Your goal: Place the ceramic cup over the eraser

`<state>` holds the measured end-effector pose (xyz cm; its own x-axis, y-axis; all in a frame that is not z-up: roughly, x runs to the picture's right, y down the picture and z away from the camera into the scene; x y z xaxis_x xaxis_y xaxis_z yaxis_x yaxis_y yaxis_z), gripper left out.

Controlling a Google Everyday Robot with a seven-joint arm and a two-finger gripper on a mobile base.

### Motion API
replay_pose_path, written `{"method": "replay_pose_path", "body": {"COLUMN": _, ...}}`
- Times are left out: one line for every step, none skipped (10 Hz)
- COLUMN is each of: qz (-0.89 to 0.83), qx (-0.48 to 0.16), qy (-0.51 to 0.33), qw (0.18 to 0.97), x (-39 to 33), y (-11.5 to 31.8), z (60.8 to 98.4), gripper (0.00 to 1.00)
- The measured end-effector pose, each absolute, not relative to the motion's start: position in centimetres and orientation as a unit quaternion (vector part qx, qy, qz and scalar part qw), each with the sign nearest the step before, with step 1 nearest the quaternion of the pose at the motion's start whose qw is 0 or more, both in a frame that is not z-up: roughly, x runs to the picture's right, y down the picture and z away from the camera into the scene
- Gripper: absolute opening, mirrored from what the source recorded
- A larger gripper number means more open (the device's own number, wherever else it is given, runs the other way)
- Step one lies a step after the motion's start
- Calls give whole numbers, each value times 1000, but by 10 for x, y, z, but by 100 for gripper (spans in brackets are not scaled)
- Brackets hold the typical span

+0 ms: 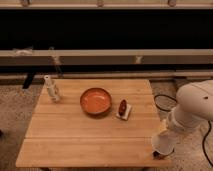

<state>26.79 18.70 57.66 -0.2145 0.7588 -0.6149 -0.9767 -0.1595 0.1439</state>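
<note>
Bench (75, 145): a pale wooden slatted bench is standing on a speckled floor, in front of a dark wall with a light rail running across it.
Arm (192, 112): a bulky white arm is reaching in from the right and bending down toward the bench's front right corner.
Gripper (160, 153): it is hanging at the arm's lower end, right at the bench's front right corner, and is hidden behind the arm's tip.
Fingers: they are clenching tight together; I cannot tell whether anything is sitting between them.
Ceramic cup: I am not making it out for certain.
Pale tapered shape (163, 140): it is sitting directly above a small dark patch on the bench at the arm's tip, and I cannot tell whether it is the cup or part of the arm itself.
Orange bowl (96, 101): it is sitting near the middle of the bench, well apart from the fingers, to their left and further back.
Small white block (123, 114): it is lying just right of the bowl and carrying a dark reddish-brown thing (123, 105) on top; it is lying between the bowl and the fingers, apart from the fingers.
White bottle (49, 86): it is standing upright near the bench's back left corner, farthest from the fingers.
Cable (164, 100): a dark cable is curling on the floor to the right of the bench.
</note>
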Motion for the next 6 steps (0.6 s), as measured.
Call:
{"method": "replay_pose_path", "body": {"qz": 734, "qx": -207, "qy": 268, "qw": 588, "x": 270, "y": 190, "z": 578, "gripper": 0}}
{"method": "replay_pose_path", "body": {"qz": 736, "qx": -208, "qy": 271, "qw": 585, "x": 273, "y": 194, "z": 580, "gripper": 0}}
{"method": "replay_pose_path", "body": {"qz": 737, "qx": -208, "qy": 271, "qw": 583, "x": 275, "y": 196, "z": 584, "gripper": 0}}
{"method": "replay_pose_path", "body": {"qz": 739, "qx": -210, "qy": 273, "qw": 579, "x": 277, "y": 199, "z": 587, "gripper": 0}}
{"method": "replay_pose_path", "body": {"qz": 740, "qx": -213, "qy": 274, "qw": 576, "x": 279, "y": 204, "z": 593, "gripper": 0}}
{"method": "replay_pose_path", "body": {"qz": 741, "qx": -218, "qy": 274, "qw": 573, "x": 278, "y": 209, "z": 599, "gripper": 0}}
